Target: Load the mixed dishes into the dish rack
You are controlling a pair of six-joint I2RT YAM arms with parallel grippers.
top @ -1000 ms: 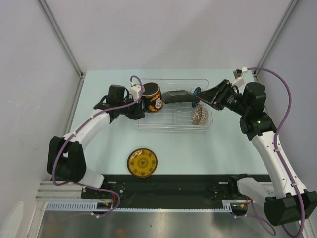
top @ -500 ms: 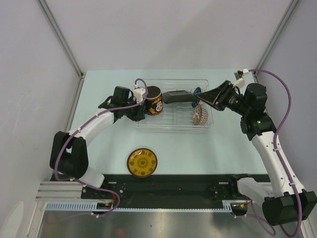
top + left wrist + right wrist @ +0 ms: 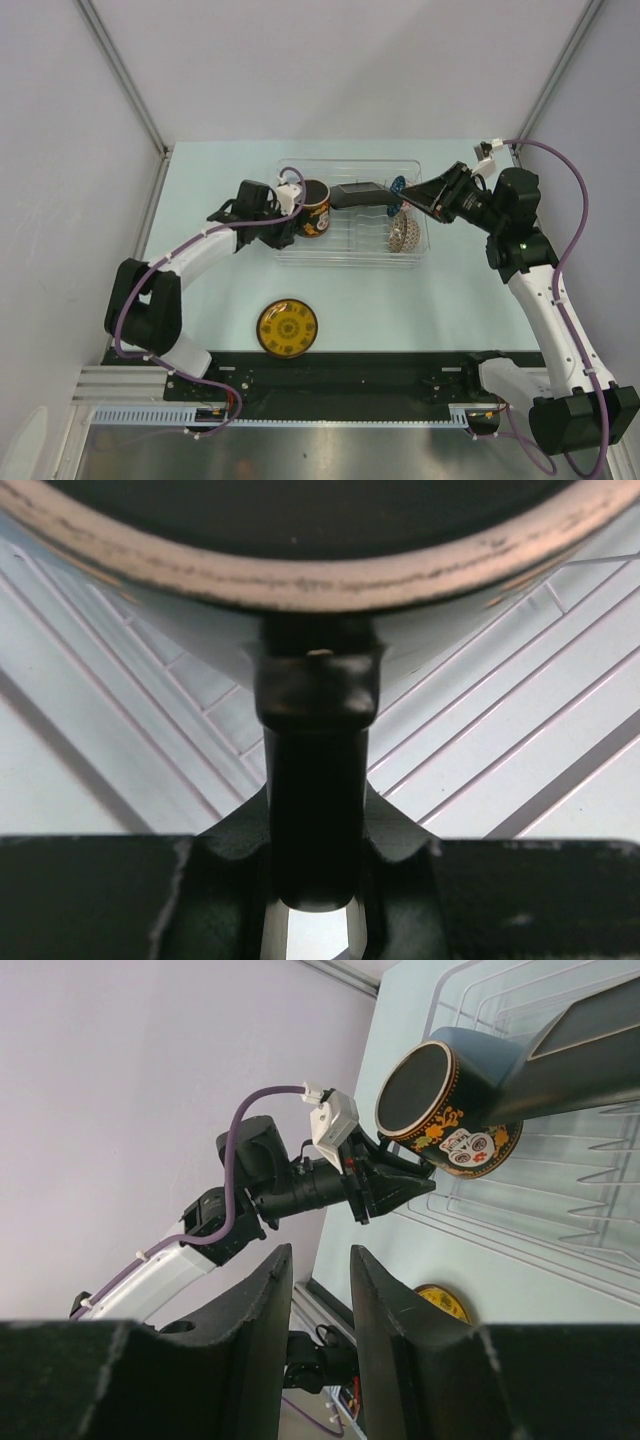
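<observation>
My left gripper is shut on the handle of the black flower-printed mug. The mug is held upright over the left end of the see-through dish rack. In the left wrist view its brown rim fills the top above the rack's ribs. The square black plate stands on edge mid-rack. My right gripper is open just right of the plate, nothing between its fingers. A patterned bowl leans in the rack's right end. The yellow saucer lies on the table.
A small blue item shows behind the plate, mostly hidden. Grey walls and metal posts close in the table on the left, back and right. The black base rail runs along the near edge, just below the saucer.
The left arm has lowered the mug over the rack's left end. The right arm has barely moved.
</observation>
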